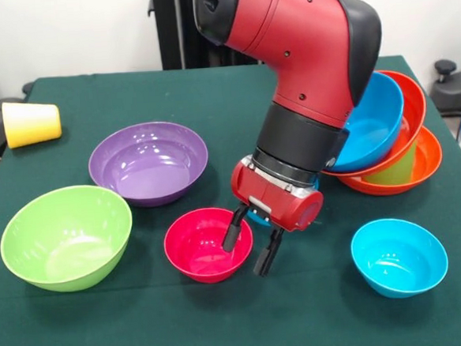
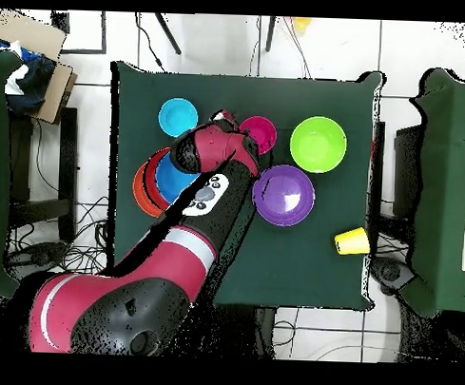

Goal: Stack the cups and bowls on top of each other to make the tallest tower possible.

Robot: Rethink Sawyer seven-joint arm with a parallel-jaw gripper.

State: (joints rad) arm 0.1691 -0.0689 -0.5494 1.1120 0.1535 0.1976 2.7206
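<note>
Hand [image 1: 252, 249] spread, empty, one finger [image 1: 233, 234] dipped inside pink-red bowl [image 1: 205, 244] at its rim, other finger outside it; mid-bench, twd front edge. Behind hand, sliver of a blue piece [image 1: 256, 217], mostly hidden. Purple bowl [image 1: 148, 162] just beyond pink-red one, nr bench centre. Lime green bowl [image 1: 65, 236] beside both, upright. Small cyan bowl [image 1: 398, 255] apart on other side, nr front corner. Tower [image 1: 386, 134] by side edge: orange bowls w/ light green cup betw them, blue bowl on top, leaning. Yellow cup [image 1: 30, 123] on its side nr far corner of bench [image 1: 210, 103].
</note>
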